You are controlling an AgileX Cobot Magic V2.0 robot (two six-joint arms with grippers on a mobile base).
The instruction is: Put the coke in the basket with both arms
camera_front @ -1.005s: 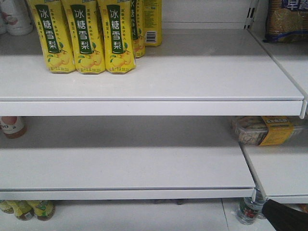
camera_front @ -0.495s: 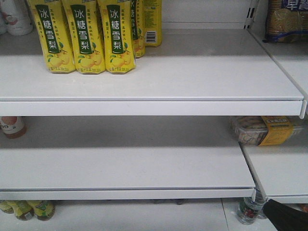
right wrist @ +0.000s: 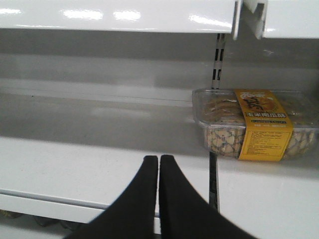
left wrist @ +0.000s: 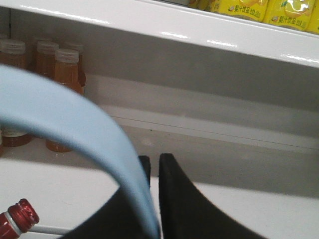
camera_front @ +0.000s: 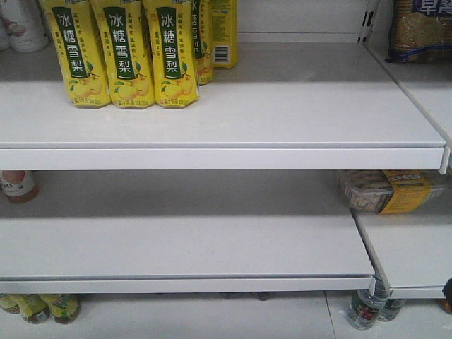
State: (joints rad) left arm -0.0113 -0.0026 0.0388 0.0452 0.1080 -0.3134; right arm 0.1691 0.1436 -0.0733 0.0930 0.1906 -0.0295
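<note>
Checking jaws first: your left gripper [left wrist: 153, 172] sits at the bottom centre of the left wrist view, pinched on the basket's pale blue strap handle [left wrist: 75, 117], which arcs from the left edge down between the tips. Only a thin gap shows between the fingers, filled by the strap. Your right gripper [right wrist: 158, 172], bottom centre of the right wrist view, has its jaws pressed together on nothing, hovering over the front of a white shelf [right wrist: 75, 164].

Coke [left wrist: 15, 224]: only the red cap and neck show, lower left corner of the left wrist view, below the strap. You can't tell from these views whether it's already in the basket; the basket body is out of frame.

Handling, my guess: full plastic bottle, moderately heavy, stiff enough, label wrap slick. Take it around the mid-body, not the cap.

Outward: orange-juice bottles [left wrist: 65, 79] upper left behind the strap; snack box [right wrist: 254, 124] at right in the right wrist view; yellow drink packs [camera_front: 120, 53] upper left in the front view.
</note>
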